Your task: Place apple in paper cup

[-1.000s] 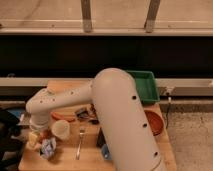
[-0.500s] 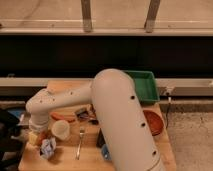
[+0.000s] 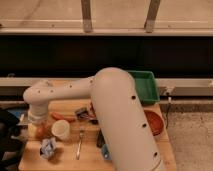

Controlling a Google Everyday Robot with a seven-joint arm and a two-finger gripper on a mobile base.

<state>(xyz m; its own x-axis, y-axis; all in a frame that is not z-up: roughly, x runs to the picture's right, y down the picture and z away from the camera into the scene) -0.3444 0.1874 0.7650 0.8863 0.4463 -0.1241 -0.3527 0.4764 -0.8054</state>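
Single cam view, looking down on a wooden table from the robot's side. The white arm fills the lower centre, runs up and then left across the table, and ends in a rounded wrist over the table's left end. The gripper hangs below that wrist, low at the left edge of the table. It is together; whether it is clamped on anything thin: cannot tell, the wrist body covers it. The orange-yellow thing under the wrist is the gripper's fingers, above the table; no apple is seen. Apple/gripper contact: cannot tell. The paper cup stands upright just right of the gripper, cream-white, mouth up, nothing seen inside it. A long orange-red carrot-like piece lies just behind the cup, approx. horizontal. A fork lies right of the cup, handle toward the near edge. A small blue-and-white packet sits near the front left corner, in front of the gripper. A dark packet lies mid-table beside the arm, type not readable. A green bin sits at the table's far right, partly behind the arm. An orange-red bowl sits at the right edge, nearer than the bin, partly hidden by the arm. Both are well apart from the cup.
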